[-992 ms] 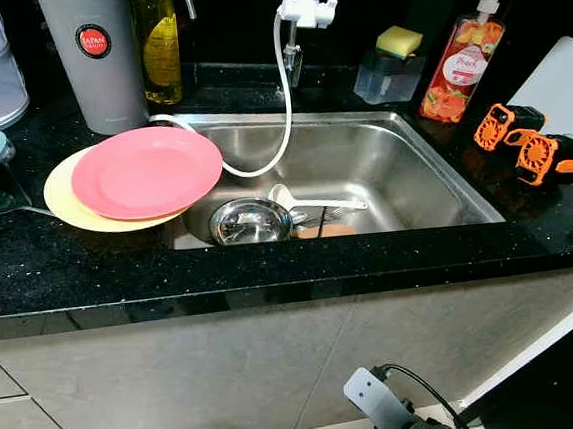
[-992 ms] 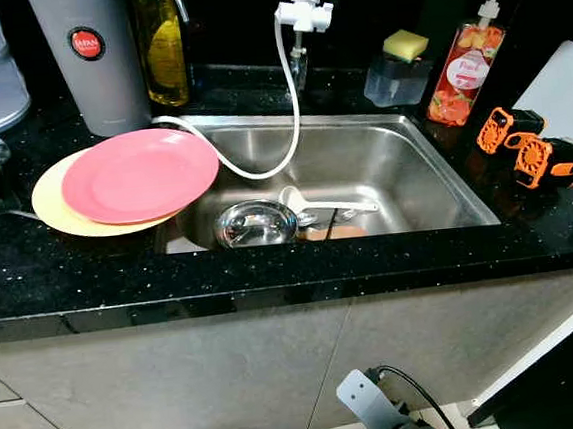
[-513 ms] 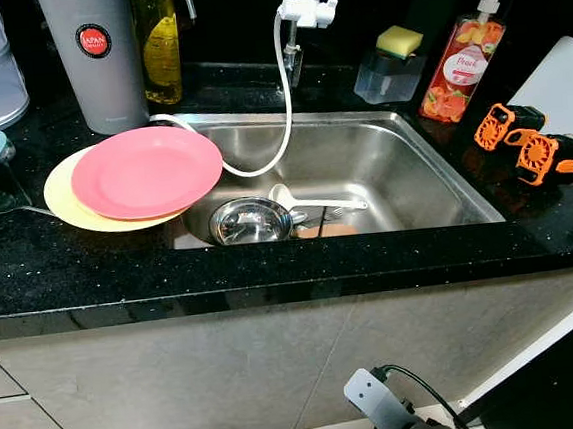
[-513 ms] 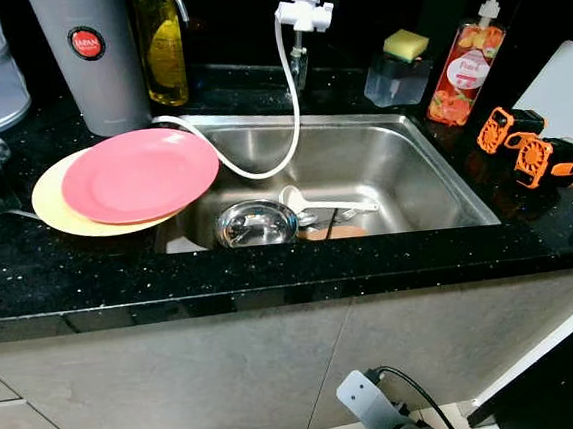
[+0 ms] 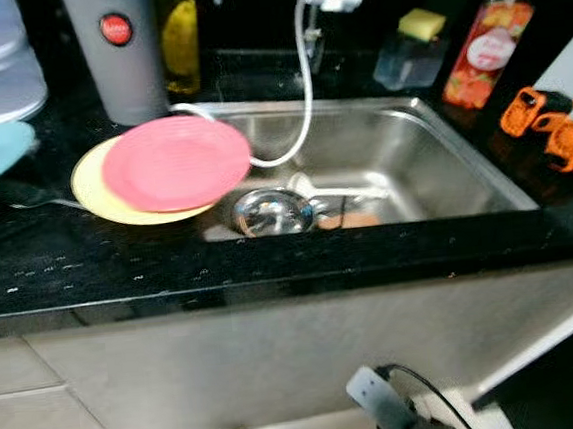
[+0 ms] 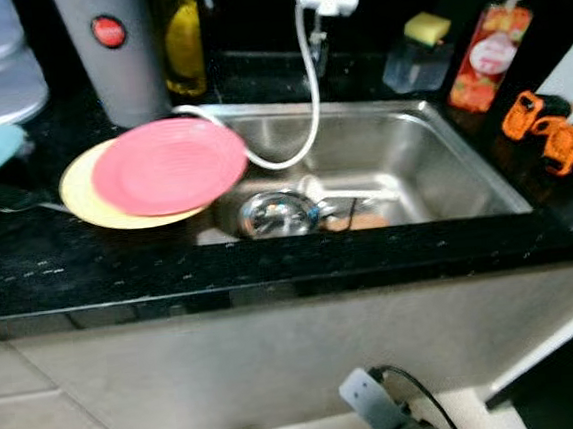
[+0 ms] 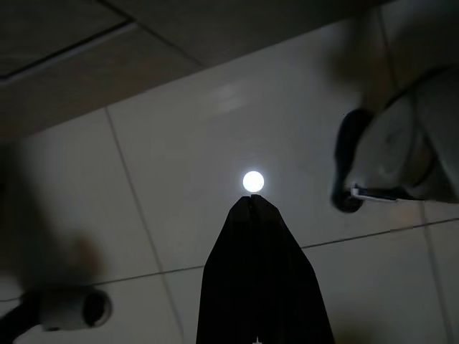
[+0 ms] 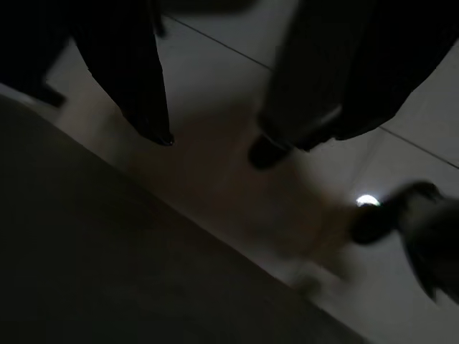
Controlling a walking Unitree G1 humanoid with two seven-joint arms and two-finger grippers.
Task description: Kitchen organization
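Left hand (image 7: 251,204) closed, right hand (image 8: 208,140) parted, glossy tile floor (image 7: 179,143).

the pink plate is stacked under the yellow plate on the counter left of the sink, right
Not quite. In the left eye view the pink plate lies on top of the yellow plate, not under it. The rest holds: the stack sits on the black counter to the left of the sink, with the pink plate's edge overhanging the basin.
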